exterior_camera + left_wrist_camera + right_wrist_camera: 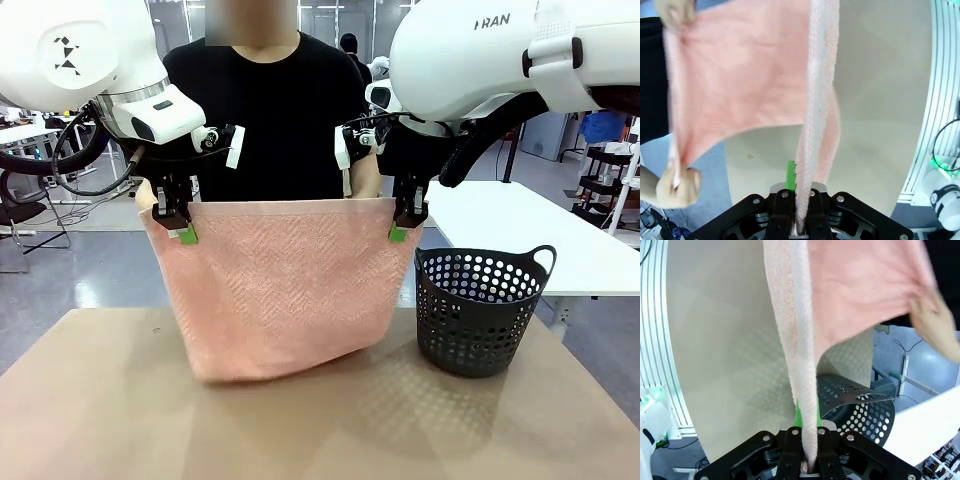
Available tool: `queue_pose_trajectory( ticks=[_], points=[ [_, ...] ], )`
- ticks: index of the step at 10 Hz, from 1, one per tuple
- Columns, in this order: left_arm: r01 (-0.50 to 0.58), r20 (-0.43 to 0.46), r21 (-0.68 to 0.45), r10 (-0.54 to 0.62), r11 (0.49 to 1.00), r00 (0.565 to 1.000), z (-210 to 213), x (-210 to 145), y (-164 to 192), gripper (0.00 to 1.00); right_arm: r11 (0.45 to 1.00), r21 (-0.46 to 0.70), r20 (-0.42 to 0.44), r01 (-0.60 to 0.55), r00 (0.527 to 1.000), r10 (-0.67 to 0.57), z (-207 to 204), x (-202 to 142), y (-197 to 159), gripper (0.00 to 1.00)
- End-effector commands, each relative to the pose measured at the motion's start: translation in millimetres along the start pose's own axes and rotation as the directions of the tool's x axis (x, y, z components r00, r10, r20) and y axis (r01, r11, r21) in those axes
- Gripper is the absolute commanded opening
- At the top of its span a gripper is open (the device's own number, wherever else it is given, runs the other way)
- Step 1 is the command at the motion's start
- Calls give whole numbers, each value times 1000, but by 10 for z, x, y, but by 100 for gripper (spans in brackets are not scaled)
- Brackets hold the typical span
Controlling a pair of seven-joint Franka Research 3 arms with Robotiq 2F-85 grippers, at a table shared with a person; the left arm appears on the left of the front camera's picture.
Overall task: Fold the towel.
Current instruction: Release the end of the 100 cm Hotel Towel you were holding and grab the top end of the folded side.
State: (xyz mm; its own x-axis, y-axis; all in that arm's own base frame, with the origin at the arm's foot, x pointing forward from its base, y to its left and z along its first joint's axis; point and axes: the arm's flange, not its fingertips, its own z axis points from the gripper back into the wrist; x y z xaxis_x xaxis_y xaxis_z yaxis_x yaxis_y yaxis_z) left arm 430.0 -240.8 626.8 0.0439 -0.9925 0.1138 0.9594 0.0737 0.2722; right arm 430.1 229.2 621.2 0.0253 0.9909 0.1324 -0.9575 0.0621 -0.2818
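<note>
Pointing down, left gripper point(183, 232) and right gripper point(402, 228) clamp fingers on top corners of the towel point(285, 290), at its 10 and 2 o'clock; towel hangs spread over the table point(100, 400).

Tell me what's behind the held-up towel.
A person in a black shirt stands behind the towel, holding its far corners; the left wrist view shows a hand gripping one. The towel hides the person's lower body.

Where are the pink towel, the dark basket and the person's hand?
towel point(285, 290), front view, middle of the hanging cloth
basket point(470, 330), front view, its holed side wall
person's hand point(676, 184), left wrist view, fist pinching a towel corner
</note>
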Motion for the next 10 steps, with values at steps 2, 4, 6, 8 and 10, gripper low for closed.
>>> queue_pose_trajectory(
  ticks=[2,4,6,8,10],
  points=[
    [3,-8,7,-3,1000,1000,6,-7,6,0,1000,-4,-4,-1,1000,1,5,-6,-3,0],
    [3,-8,7,-3,1000,1000,6,-7,6,0,1000,-4,-4,-1,1000,1,5,-6,-3,0],
    [3,-8,7,-3,1000,1000,6,-7,6,0,1000,-4,-4,-1,1000,1,5,-6,-3,0],
    [3,-8,7,-3,1000,1000,6,-7,6,0,1000,-4,-4,-1,1000,1,5,-6,-3,0],
    [3,-8,7,-3,1000,1000,6,-7,6,0,1000,-4,-4,-1,1000,1,5,-6,-3,0]
  ],
)
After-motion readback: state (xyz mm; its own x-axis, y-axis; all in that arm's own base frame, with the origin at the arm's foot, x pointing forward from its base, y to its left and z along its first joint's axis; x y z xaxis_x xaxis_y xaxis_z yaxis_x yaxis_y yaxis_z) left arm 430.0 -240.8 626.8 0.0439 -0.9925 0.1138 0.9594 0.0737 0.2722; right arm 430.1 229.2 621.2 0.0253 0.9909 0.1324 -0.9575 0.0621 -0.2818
